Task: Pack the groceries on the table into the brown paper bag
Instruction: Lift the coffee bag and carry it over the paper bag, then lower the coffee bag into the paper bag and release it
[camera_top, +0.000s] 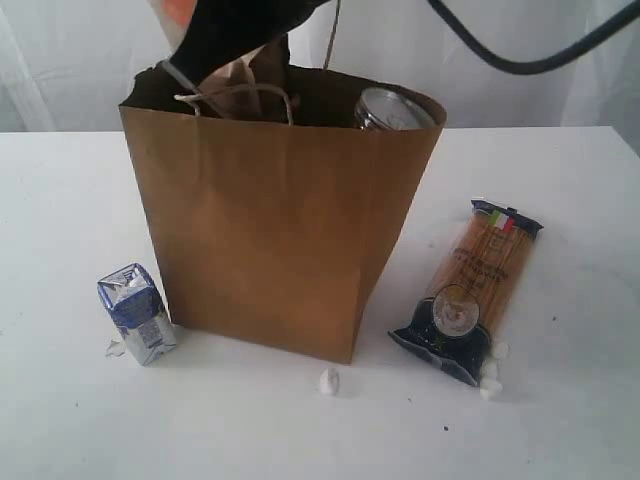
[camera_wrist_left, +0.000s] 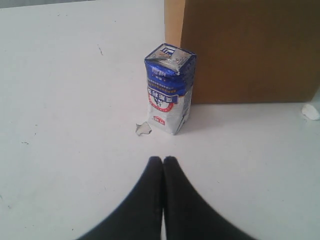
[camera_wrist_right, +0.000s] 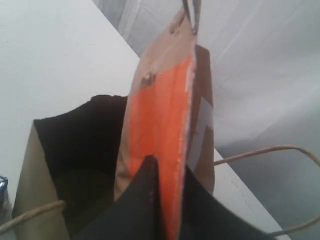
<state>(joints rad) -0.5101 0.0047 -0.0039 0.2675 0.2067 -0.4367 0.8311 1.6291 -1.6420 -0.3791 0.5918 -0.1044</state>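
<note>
white scrap (camera_top: 329, 380) seen on table (camera_top: 560, 200) before brown paper bag (camera_top: 270, 230) | small blue-white carton (camera_top: 139, 312) stood upright at bag's left corner | spaghetti packet (camera_top: 470, 300) laid flat to its right | left gripper (camera_wrist_left: 163, 161) closed, empty, facing carton | right gripper (camera_wrist_right: 167, 167) clamped on brown orange-labelled pouch (camera_wrist_right: 160, 110) — held over bag mouth

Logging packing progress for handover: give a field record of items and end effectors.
bag: brown paper bag upright on table, open
in bag: metal can, top showing at rim
on table: small blue-white carton standing beside bag; spaghetti packet lying flat
right end effector: shut on brown orange-labelled pouch, over bag opening
left end effector: shut, empty, facing carton
</note>
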